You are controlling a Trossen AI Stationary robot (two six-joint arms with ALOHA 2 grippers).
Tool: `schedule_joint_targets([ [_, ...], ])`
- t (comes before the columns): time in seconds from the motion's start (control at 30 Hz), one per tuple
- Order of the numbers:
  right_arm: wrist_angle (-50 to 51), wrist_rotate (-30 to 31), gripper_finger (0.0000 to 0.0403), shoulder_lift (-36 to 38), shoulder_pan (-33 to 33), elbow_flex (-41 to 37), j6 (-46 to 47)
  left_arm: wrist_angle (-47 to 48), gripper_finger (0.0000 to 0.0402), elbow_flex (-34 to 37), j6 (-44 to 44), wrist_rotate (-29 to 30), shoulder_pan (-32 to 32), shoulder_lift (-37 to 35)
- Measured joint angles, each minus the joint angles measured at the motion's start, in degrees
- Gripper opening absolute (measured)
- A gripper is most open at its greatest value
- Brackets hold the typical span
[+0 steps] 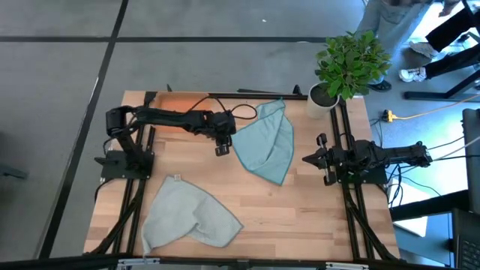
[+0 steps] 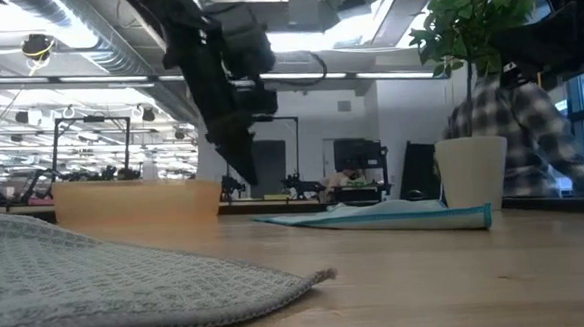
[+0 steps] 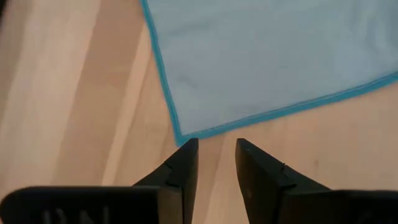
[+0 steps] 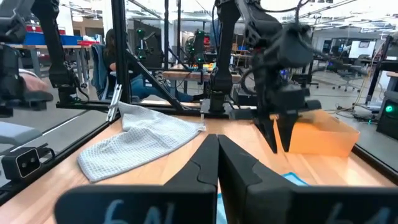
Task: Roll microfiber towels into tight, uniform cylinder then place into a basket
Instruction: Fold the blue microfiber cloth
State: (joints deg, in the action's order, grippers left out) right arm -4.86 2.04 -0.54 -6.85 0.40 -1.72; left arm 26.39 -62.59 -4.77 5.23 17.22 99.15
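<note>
Teal-blue microfiber towel (image 1: 266, 142) lies loosely folded, flat on the bench, mid-bench toward the far edge, w/ one tip reaching up near the far edge beside the white plant pot (image 1: 321, 99). Its bright blue hem shows clearly in my left wrist view, corner pointing at my fingers.

Pale grey-green towel (image 1: 187, 216) sits crumpled near the front edge, left of centre, well apart from the teal one. In the low view it fills the foreground as a waffle-textured slope.

Orange basket (image 2: 134, 200) is at the far left corner of the bench; from above my left arm crosses it, a broad strip of orange showing. Nothing visible inside it from the low view.

My left gripper (image 1: 222, 148) hangs just beside the teal towel's left edge, over bare wood. Jaws slightly apart, a narrow gap between the fingers (image 3: 180, 171), holding nothing; the towel corner lies just ahead of the tips, not between them.

My right gripper (image 1: 309, 159) is parked over the bench's right side, near the pot, jaws pressed together and empty.

Beyond the far right corner: a leafy plant (image 1: 351, 60) in the pot, and a person in a plaid shirt (image 2: 526, 141) behind it.
</note>
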Motion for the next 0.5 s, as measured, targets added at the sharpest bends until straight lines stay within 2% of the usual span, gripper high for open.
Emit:
schedule_joint_targets([
  [0.33,0.09,0.0,0.0006,0.0,0.0,-0.02,0.02,-2.19,0.0096,0.02,-0.94,-0.36,4.46,3.81],
  [0.5,0.09,-0.02,0.0006,0.0,0.0,0.0,0.0,-4.34,0.0096,0.02,-0.95,-7.3,6.23,3.78],
])
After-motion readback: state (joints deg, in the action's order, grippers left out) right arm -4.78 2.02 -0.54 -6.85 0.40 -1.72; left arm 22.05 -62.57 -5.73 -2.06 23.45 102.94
